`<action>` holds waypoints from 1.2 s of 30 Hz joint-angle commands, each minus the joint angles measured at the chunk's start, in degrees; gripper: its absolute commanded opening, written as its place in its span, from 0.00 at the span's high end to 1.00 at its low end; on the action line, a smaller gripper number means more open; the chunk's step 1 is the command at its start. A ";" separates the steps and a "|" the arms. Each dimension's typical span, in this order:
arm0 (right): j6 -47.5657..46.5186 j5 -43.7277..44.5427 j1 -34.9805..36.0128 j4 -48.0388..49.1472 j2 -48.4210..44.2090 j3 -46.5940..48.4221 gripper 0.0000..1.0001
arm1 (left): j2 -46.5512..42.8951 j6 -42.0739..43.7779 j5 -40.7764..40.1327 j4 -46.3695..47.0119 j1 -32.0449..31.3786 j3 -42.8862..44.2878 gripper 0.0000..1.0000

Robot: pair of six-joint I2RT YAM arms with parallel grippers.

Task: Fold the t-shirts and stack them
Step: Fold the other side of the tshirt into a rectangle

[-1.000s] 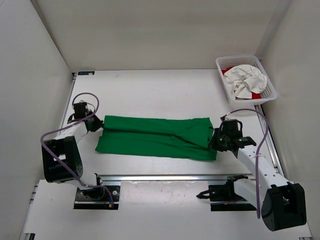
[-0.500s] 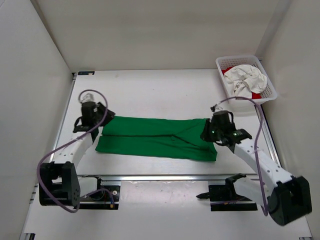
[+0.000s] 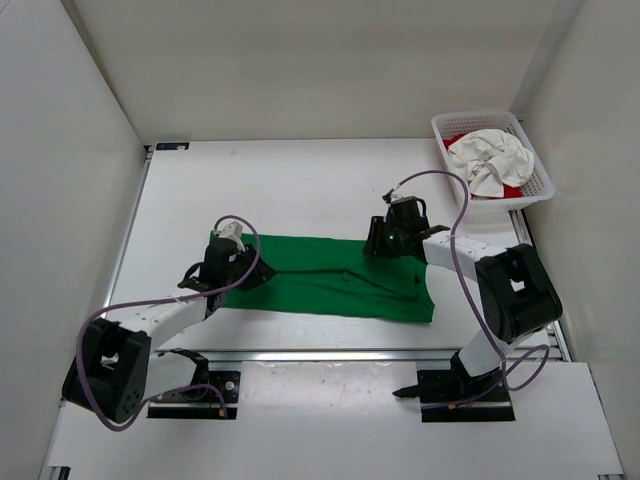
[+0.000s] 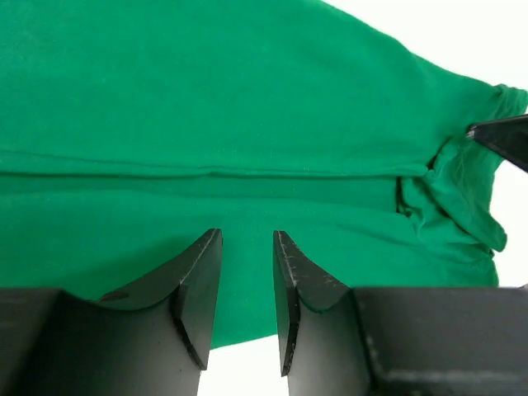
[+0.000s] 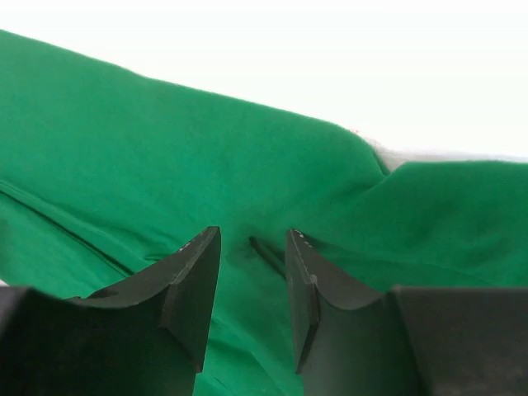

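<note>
Green t-shirt (image 3: pixel 320 275) folded into long creased strip; left gripper (image 4: pixel 247 241), right gripper (image 5: pixel 252 238) jaws apart.

My white table (image 3: pixel 300 190): green t-shirt (image 3: pixel 320 285) lies flat on it, a long strip running left to right, near side. White mesh basket (image 3: pixel 472 115) stands at far right corner.

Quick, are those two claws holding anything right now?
Left gripper: open, holding nothing, above the green t-shirt.
Right gripper: open, holding nothing, above the same shirt.
</note>
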 commanded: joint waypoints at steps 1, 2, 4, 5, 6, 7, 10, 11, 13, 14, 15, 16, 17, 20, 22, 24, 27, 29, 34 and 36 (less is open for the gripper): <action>-1.05 -0.30 0.78 3.96 -0.59 -0.15 0.64 | -3.84 -0.84 2.12 3.90 1.37 -1.13 0.58; -0.79 -0.64 0.53 4.05 -1.03 -0.16 0.64 | -4.45 -1.01 2.38 3.90 1.63 -1.40 0.58; -0.17 -1.88 0.35 4.14 -1.12 -1.56 0.64 | -4.46 -0.93 2.29 3.90 1.90 -1.05 0.58; -0.26 -2.14 0.44 3.96 -1.65 -2.18 0.64 | -4.11 -1.01 2.99 4.25 2.25 -1.13 0.58; -0.52 -1.79 0.70 3.96 -1.65 -2.45 0.63 | -3.76 -1.19 2.65 4.69 2.34 -1.14 0.59; -0.96 -2.05 0.70 3.79 -1.91 -3.15 0.62 | -3.41 -1.45 3.17 5.04 2.60 -1.22 0.58; -1.22 -4.24 0.61 1.68 -0.42 -2.54 0.63 | -2.70 -2.16 3.87 6.97 2.34 -2.36 0.59; -1.66 -4.25 0.27 1.94 -0.94 -2.89 0.63 | -2.27 -2.51 3.88 7.32 2.43 -2.89 0.58; -1.66 -5.65 0.17 2.64 -1.03 -3.24 0.66 | -2.35 -2.86 3.88 7.76 2.25 -2.98 0.58; -1.32 -6.35 0.00 2.73 -1.38 -3.59 0.71 | -2.52 -2.95 3.53 7.85 2.16 -3.42 0.58; -1.05 -7.06 0.00 2.99 -1.91 -3.77 0.79 | -2.44 -3.21 3.70 7.68 2.08 -3.07 0.58; -1.14 -7.41 0.08 2.82 -2.35 -3.77 0.82 | -2.87 -3.04 3.27 7.85 2.16 -3.16 0.58; -0.96 -7.59 0.35 2.30 -2.88 -3.59 0.87 | -2.79 -3.04 3.70 8.03 2.42 -3.16 0.58; -1.14 -7.07 1.14 -0.42 -4.46 -3.42 1.00 | -2.70 -3.47 3.61 8.12 2.60 -3.25 0.58; -0.79 -4.53 3.15 -2.62 -7.70 -3.94 1.00 | -2.79 -3.74 3.88 8.21 2.60 -3.16 0.58; -0.18 -2.42 4.73 -5.16 -9.99 -4.38 1.00 | -2.97 -3.91 3.88 8.38 2.34 -3.07 0.58; 1.93 1.79 8.25 -8.95 -13.33 -5.35 1.00 | -2.79 -4.35 3.79 8.73 1.55 -2.45 0.58; 3.52 3.39 10.54 -11.15 -15.09 -5.61 1.00 | -2.62 -4.70 3.96 8.99 1.64 -2.02 0.58; 8.26 6.29 15.02 -12.04 -16.15 -7.36 1.00 | -2.52 -5.85 4.76 9.43 1.37 -1.31 0.58; 9.41 6.73 16.51 -11.68 -16.24 -8.07 0.99 | -2.70 -5.76 4.84 9.09 1.02 -1.57 0.58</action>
